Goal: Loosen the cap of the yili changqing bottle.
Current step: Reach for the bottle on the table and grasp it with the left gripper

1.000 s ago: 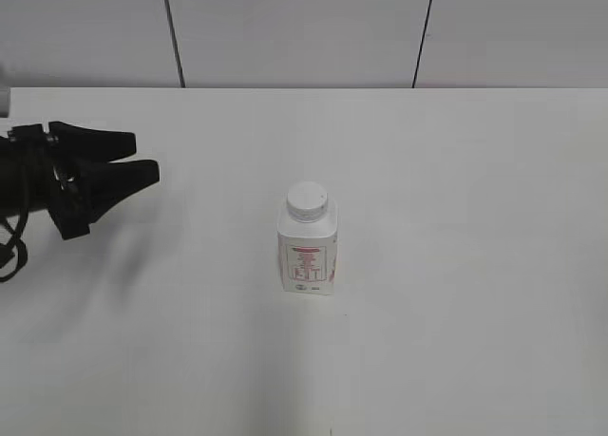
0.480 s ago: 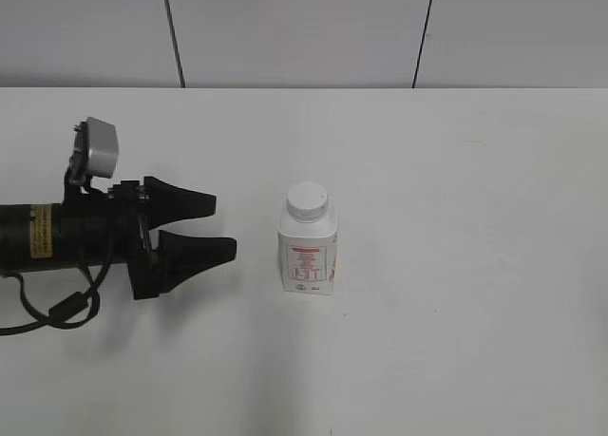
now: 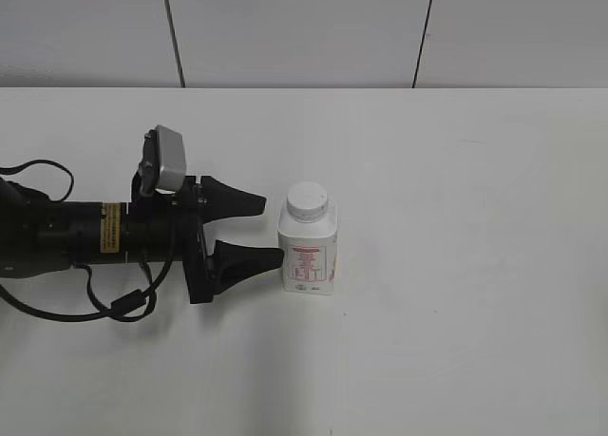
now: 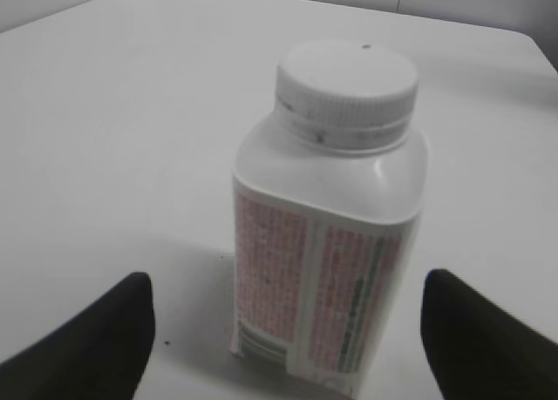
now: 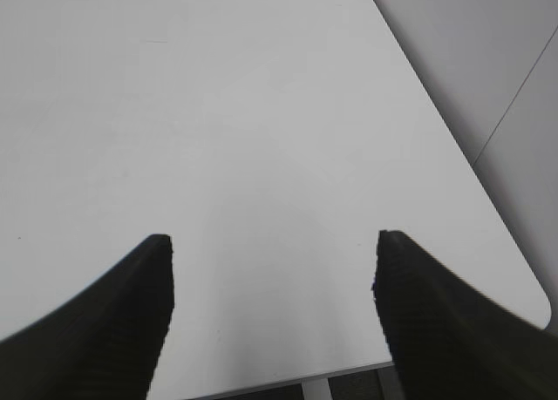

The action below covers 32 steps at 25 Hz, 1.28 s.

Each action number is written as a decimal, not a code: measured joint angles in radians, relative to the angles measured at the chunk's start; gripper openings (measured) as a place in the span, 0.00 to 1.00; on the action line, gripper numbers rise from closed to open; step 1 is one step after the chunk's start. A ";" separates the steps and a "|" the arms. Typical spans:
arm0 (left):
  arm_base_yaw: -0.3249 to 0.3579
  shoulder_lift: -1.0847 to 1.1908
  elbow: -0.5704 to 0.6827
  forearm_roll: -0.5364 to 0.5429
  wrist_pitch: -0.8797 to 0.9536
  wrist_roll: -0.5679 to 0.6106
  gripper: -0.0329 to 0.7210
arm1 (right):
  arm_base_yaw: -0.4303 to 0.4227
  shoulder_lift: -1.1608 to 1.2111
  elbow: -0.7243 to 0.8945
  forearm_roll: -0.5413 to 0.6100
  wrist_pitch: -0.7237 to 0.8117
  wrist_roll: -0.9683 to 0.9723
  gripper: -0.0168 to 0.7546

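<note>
Yili changqing bottle (image 3: 308, 251): mid-table (image 3: 456, 293), upright, long axis vertical, cap (image 3: 308, 200) on top, label toward camera. Left gripper (image 3: 268, 233): jaws apart, just left of bottle, closer than 0.5 s ago. Right gripper (image 5: 272, 308): jaws apart, empty.

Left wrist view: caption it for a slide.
Open left pincer flanks the squat white plastic bottle, white ribbed screw cap on.
</note>
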 joint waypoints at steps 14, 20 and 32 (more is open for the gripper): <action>-0.099 0.083 -0.105 -0.009 0.001 0.000 0.80 | 0.000 0.000 0.000 0.000 0.000 0.000 0.75; -0.110 0.116 -0.119 -0.012 0.009 0.000 0.80 | 0.000 0.000 0.000 0.000 0.000 0.000 0.75; -0.110 0.120 -0.121 -0.027 0.014 0.000 0.61 | 0.000 0.000 0.000 0.000 0.000 0.000 0.75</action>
